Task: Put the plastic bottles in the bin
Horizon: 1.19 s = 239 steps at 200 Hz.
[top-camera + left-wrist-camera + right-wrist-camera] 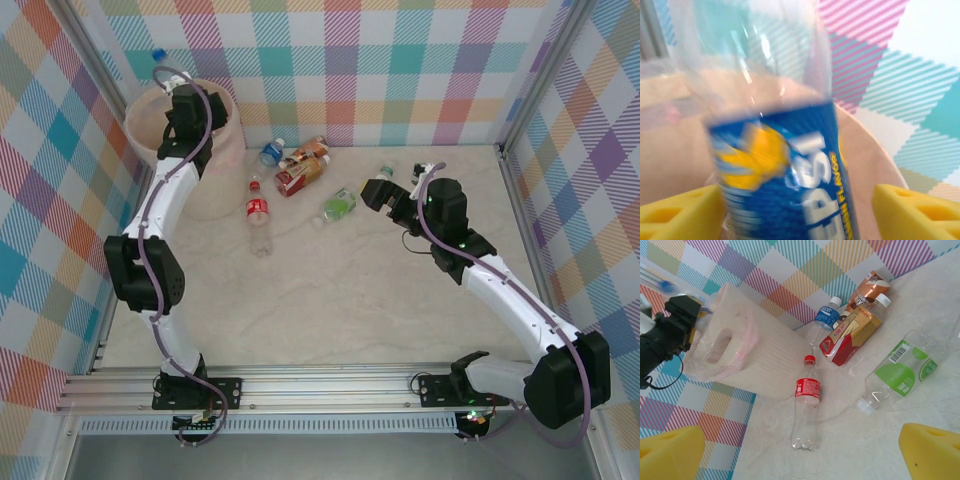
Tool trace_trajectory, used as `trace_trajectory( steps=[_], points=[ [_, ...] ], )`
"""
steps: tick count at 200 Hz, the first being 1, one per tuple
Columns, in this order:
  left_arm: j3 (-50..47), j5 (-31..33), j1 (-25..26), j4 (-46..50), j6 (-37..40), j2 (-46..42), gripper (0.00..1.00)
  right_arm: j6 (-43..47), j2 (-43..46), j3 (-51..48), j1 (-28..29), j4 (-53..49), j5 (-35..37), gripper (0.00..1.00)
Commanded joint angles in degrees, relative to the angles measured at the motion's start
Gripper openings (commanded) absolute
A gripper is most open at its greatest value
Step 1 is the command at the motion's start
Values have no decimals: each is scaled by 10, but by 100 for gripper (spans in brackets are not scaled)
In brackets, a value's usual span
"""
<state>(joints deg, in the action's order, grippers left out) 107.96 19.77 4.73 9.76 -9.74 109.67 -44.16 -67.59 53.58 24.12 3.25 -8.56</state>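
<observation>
Okay, we see the blue-label bottle [785,190] loose between the pads [912,212] of the spread left end effector [795,215], over the bin [213,185] at 10 o'clock. The right end effector [800,452] is spread, empty. We judge bottles light, thin-walled, slick: take them mid-body, at the label.

Lab test cell; plaid walls [400,60], aluminium rails [330,385].
</observation>
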Motion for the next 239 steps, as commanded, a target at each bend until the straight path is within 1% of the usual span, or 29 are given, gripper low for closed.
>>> trace_trajectory(
  steps=[1,6,17,51,89,115,132,150,168,185,212,223,239],
  points=[
    [70,-6,-8,56,-14,17,88,-4,14,14,1,-3,1,100],
    [76,-1,-9,77,-15,18,91,-4,14,14,1,-3,2,100],
    [79,-6,-12,81,-17,15,95,-4,15,13,1,-4,3,100],
    [82,-48,-16,99,-17,0,100,0,13,12,0,-4,8,100],
    [90,-100,-15,141,-38,-20,100,2,7,12,1,3,5,100],
    [93,-105,-3,175,-61,-42,100,5,4,11,0,8,4,100],
    [91,-91,16,196,-65,-59,100,4,2,10,1,4,6,100],
    [83,-65,46,212,-68,-80,100,1,4,5,1,3,14,100],
    [69,-35,91,227,-67,-99,100,2,5,-1,1,5,19,100],
    [34,-10,137,214,-58,-116,100,5,4,-2,1,2,21,100],
    [2,30,197,216,-58,-120,100,9,2,-1,1,-3,21,100],
    [-13,43,211,219,-69,-121,100,12,1,-1,1,-9,22,100],
    [-40,37,226,219,-88,-124,100,20,0,-1,1,-18,28,100]
  ],
)
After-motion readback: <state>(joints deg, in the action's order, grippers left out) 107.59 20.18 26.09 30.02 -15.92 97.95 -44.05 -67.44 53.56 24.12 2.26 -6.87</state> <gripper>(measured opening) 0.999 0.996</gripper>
